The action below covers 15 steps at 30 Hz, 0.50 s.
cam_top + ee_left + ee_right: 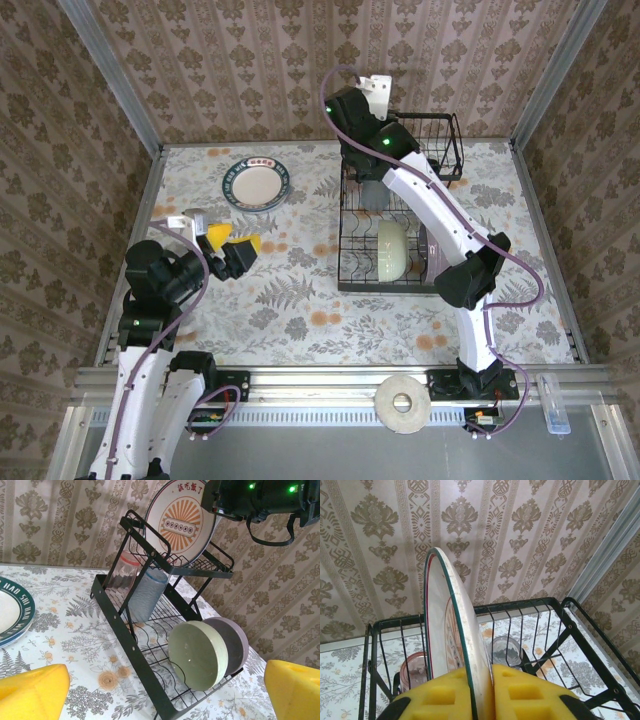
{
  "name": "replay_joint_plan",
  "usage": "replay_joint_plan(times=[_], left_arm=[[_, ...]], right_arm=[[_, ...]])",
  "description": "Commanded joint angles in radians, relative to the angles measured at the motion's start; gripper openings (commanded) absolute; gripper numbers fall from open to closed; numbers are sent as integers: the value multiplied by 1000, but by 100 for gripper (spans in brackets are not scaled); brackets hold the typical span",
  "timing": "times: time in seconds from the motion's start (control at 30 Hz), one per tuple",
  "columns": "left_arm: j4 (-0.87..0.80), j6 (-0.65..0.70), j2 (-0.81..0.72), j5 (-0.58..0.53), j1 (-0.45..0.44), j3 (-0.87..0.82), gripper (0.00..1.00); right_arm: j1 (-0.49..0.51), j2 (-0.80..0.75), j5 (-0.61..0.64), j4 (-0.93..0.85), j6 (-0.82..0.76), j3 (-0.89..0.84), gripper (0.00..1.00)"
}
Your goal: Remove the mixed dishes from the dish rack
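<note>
The black wire dish rack (pixel 350 262) stands at the right back of the table. On its upper shelf a plate with an orange centre pattern (pixel 440 610) stands on edge, and my right gripper (pixel 491 672) is shut on its rim from the side. Below stand a pinkish tumbler (pixel 122 575) and a second tumbler (pixel 147 595). A cream-green bowl (pixel 195 655) and a lilac bowl (pixel 235 640) lean on edge in the lower tier. A white plate (pixel 255 184) with a dark green, lettered rim lies flat on the table. My left gripper (pixel 233 242) hangs open left of the rack, its yellow fingers (pixel 35 692) wide apart with nothing between them.
Patterned walls close the table in on three sides. A roll of tape (pixel 402 403) lies on the front rail, with a small clear piece (pixel 553 400) at its right end. Bare flowered tablecloth (pixel 290 300) stretches between the left gripper and the rack.
</note>
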Motion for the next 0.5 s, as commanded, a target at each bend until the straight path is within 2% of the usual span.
replay_joint_plan(times=[0.0,0.47], left_arm=[[36,-12,-14,28,-6,-10,100],[31,-8,-13,16,-6,-8,100]], right_arm=[[-7,1,22,-25,21,37,13],[1,-23,39,16,-62,71,1]])
